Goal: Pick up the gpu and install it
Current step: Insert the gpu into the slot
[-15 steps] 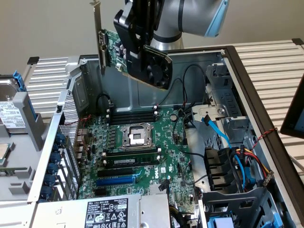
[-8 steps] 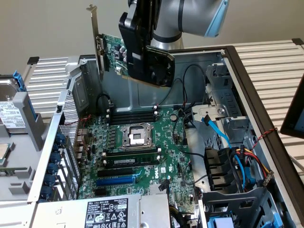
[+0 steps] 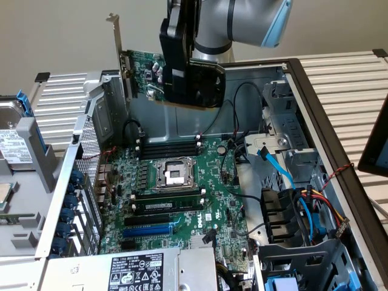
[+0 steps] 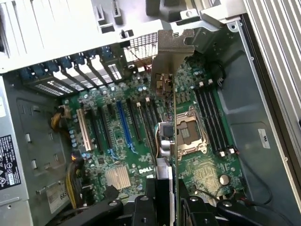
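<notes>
Gripper jaws are clenched on the gpu, which is held upright in the air above the memory-slot edge of the motherboard inside the open case, silver bracket toward the exterior view's left, seated in no slot.

You can see an open computer case on a slatted table; its green motherboard lies flat inside, the bare CPU socket between two banks of memory slots; a blue slot sits near the labelled power supply; a blue cable runs beside the drive bays; a hard drive rests outside, at the exterior view's left.
</notes>
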